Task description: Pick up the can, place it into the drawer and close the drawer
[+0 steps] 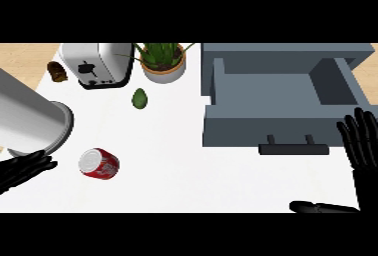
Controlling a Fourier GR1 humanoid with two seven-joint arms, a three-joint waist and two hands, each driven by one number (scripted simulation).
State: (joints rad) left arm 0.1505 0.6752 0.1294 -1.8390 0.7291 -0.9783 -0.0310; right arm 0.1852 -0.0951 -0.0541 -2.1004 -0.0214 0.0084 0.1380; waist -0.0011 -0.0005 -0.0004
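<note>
A red can (99,163) with a silver top stands on the white counter (184,180) at the lower left. The grey drawer (277,82) is pulled open at the upper right, its dark handle (293,148) facing me and its inside bare. My left hand (22,171) shows at the left edge, a short way left of the can and apart from it, fingers relaxed. At the right edge my right hand (359,145) rests open with fingers pointing up, just right of the drawer front; its thumb (317,207) lies along the lower edge.
A large silver cylinder (29,125) lies at the left edge above my left hand. A toaster (96,64), a potted plant (162,62) and a green avocado (139,98) stand at the back. A brown object (56,70) sits left of the toaster.
</note>
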